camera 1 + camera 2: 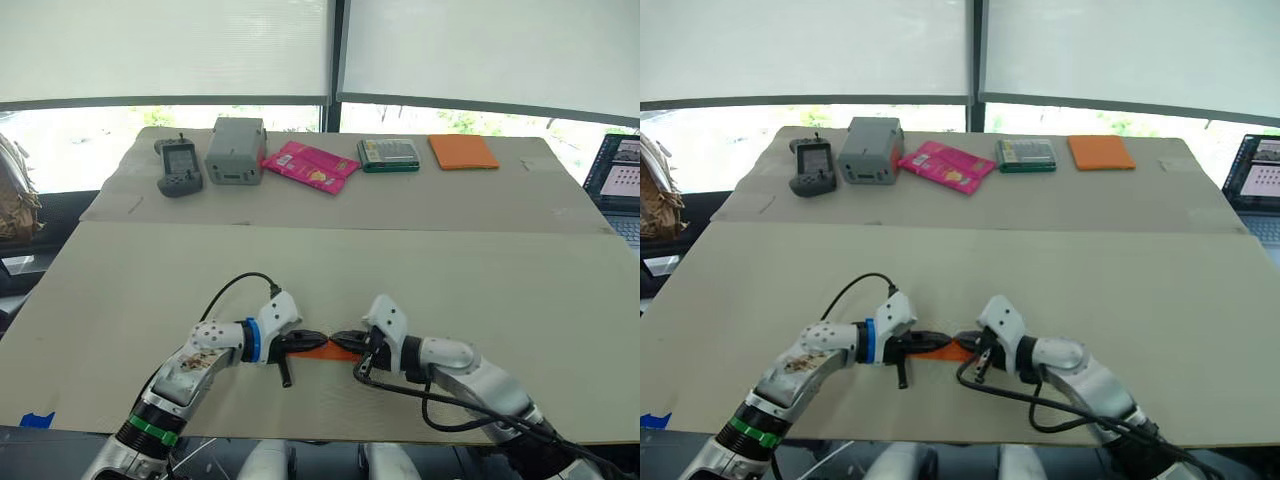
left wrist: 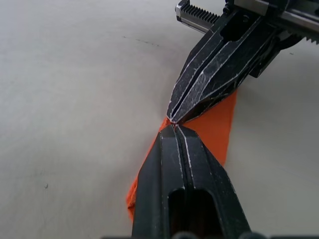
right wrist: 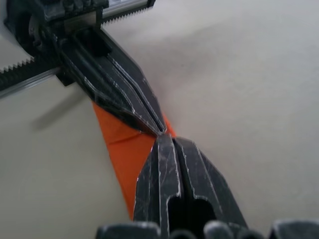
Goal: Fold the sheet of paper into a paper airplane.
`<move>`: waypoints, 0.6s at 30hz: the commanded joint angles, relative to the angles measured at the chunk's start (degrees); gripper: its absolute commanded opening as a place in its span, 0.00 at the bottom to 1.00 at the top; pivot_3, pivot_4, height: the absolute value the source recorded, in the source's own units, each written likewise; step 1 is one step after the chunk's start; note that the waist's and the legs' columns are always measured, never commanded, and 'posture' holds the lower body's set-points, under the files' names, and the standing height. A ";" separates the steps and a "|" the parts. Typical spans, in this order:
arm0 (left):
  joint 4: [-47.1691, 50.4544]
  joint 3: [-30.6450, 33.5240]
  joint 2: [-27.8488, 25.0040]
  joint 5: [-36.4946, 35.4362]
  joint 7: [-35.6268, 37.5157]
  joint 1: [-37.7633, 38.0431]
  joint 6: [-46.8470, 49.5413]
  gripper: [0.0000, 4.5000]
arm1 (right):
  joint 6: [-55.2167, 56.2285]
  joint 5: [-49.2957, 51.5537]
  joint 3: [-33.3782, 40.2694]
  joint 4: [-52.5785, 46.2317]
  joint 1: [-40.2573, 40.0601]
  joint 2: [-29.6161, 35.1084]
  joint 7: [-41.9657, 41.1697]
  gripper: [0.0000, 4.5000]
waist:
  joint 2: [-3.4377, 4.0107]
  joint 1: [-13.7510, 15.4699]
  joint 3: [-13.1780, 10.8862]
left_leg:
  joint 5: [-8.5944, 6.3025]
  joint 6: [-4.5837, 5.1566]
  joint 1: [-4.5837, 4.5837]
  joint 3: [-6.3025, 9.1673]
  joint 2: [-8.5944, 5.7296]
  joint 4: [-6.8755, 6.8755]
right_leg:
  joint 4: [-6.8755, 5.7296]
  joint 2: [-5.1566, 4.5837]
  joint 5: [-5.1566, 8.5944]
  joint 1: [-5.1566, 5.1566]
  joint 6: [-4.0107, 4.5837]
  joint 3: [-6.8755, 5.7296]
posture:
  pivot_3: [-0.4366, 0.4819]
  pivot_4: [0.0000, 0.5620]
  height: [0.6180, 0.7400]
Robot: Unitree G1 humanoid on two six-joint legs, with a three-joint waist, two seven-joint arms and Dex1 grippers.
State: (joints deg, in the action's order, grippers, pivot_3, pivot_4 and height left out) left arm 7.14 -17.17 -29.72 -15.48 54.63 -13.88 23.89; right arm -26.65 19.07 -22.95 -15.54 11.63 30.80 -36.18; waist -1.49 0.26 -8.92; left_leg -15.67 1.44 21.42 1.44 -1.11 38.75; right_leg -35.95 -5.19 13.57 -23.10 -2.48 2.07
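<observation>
- Left eye view: the left gripper (image 1: 312,338) and the right gripper (image 1: 345,338) are seen tip to tip near the front edge of the counter (image 1: 120,290), with the sheet of paper (image 1: 327,350) lying flat under and between them as a narrow orange wedge.
- Right eye view: the same meeting of tips is shown; at the far side a grey handheld controller (image 1: 808,166), a grey box (image 1: 870,150), a pink packet (image 1: 947,165), a green-edged calculator-like device (image 1: 1026,154) and a smooth orange rectangle (image 1: 1101,152) are lined up, well apart from the work. A laptop (image 1: 1260,185) is seen at the right edge, and blinds cover the windows behind.
- Left wrist view: this arm's jaws are brought together, pressing down on the creased orange paper, and the other gripper's jaws are likewise closed, tip against tip. The paper is seen spreading out to either side of the fingers.
- Right wrist view: a fold line is seen running across the orange layer just beside the closed tips. Whether paper is pinched inside either pair of jaws cannot be told.
- The step is judged to be the sharpening of a crease; it is best done by keeping both tips flat on the fold and sliding them apart along it with even pressure, so the thin paper is not dragged or torn on the pale, matte counter.
</observation>
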 commanded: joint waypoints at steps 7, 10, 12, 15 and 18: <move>-1.82 -1.90 -1.50 1.79 0.62 0.95 2.03 0.00 | -2.79 -5.28 4.87 3.66 -4.55 3.09 1.52 0.01 | 0.01 0.00 0.02 | 0.00 0.00 -0.17 0.00 -0.02 0.00 | 0.00 0.02 0.02 0.18 -0.03 -0.02 | 0.48 0.27 1.00; -1.78 -1.87 -1.71 1.74 0.61 1.45 2.00 0.00 | -1.78 -5.18 7.70 3.10 -7.82 4.52 1.42 0.01 | 0.02 0.31 0.03 | 0.00 0.01 -0.34 0.02 -0.04 0.02 | 0.08 -0.01 0.06 0.48 -0.10 -0.05 | 0.48 0.27 1.00; -1.63 -1.81 -1.74 1.74 0.59 1.65 2.05 0.00 | -1.13 -5.31 8.48 2.74 -9.40 4.95 1.18 0.01 | 0.00 0.39 0.06 | -0.02 0.03 -0.43 0.05 -0.02 0.02 | 0.14 -0.02 0.10 0.67 -0.16 -0.11 | 0.48 0.27 1.00; -1.35 -1.36 -1.61 1.63 0.01 2.05 2.34 0.00 | 1.79 -5.73 11.07 2.01 -14.06 5.58 1.45 0.01 | 0.03 0.51 0.15 | -0.03 0.05 -0.53 0.07 -0.02 0.01 | 0.16 -0.03 0.15 0.79 -0.22 -0.13 | 0.48 0.27 1.00; -1.27 -0.85 -1.36 1.21 -0.39 2.25 2.61 0.00 | 7.61 -4.65 14.89 1.06 -16.48 4.63 0.74 0.01 | 0.03 0.49 0.22 | -0.06 0.08 -0.53 0.09 -0.06 0.01 | 0.18 -0.10 0.20 0.84 -0.30 -0.15 | 0.48 0.27 1.00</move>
State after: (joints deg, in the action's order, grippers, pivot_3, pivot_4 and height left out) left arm 7.47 -17.32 -30.22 -15.55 54.65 -13.05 24.15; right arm -20.04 16.20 -9.91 -17.28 -2.75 34.68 -35.84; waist -1.46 0.74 -8.70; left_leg -15.73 1.52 20.89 1.51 -1.18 38.77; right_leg -35.76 -5.29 13.77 -22.27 -2.78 1.93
